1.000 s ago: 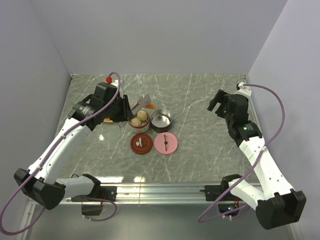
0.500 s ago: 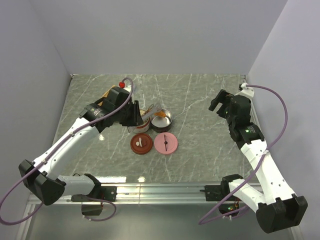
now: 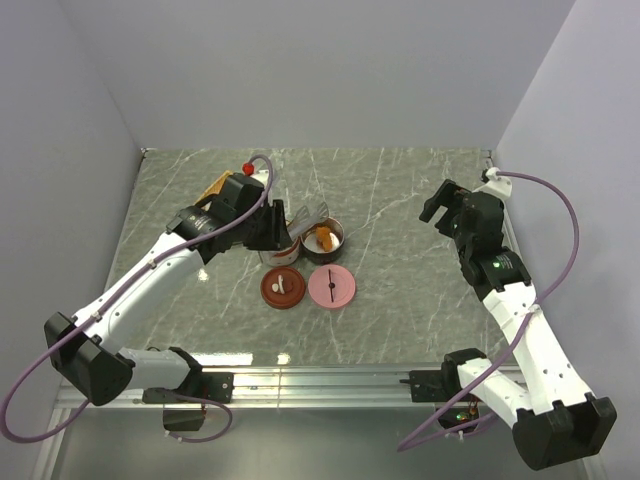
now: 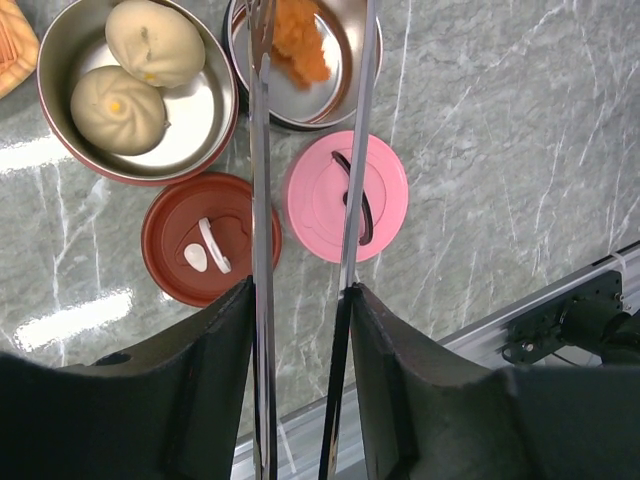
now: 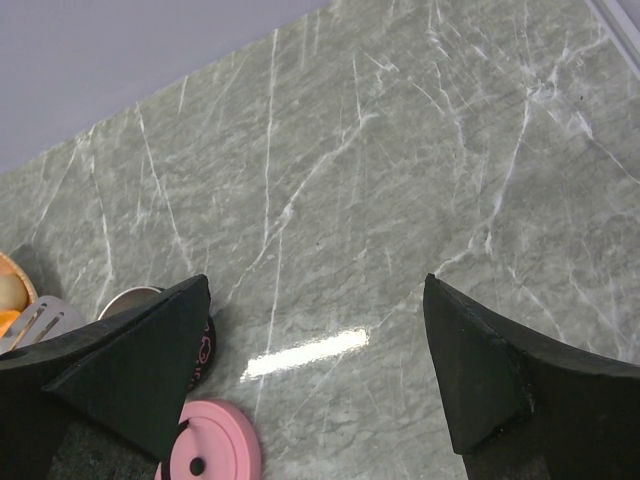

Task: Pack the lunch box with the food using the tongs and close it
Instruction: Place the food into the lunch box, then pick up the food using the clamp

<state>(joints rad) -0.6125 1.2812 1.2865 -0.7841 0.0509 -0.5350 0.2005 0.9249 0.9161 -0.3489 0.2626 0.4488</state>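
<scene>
Left claw [image 4: 300,300]: fingers clamped on the handle end of the tongs [image 4: 262,200], one finger against each arm. The tong arms run straight out from the claw and stand apart at the tips, with nothing pinched between them.

Just ahead of the claw, under the tong arms: brown lid [image 4: 170,235] on the left and pink lid [image 4: 390,190] on the right, side by side, flat on the table [image 4: 500,150].

Farther out, at the tong tips: a tin [image 4: 300,122] with one orange chunk [image 4: 300,45] lying inside, between the tips and closer to the left one. Cannot tell if the tip touches it.

Left of the tips, just beside that tin: second tin [image 4: 190,110] holding two dumplings [image 4: 115,110].

Farthest out, left: the edge of an orange plate [image 4: 12,45].

Right claw [image 5: 317,290]: fingers spread wide with nothing between them, held above bare table, well apart from the tins and lids. The pink lid shows past its left finger.
</scene>
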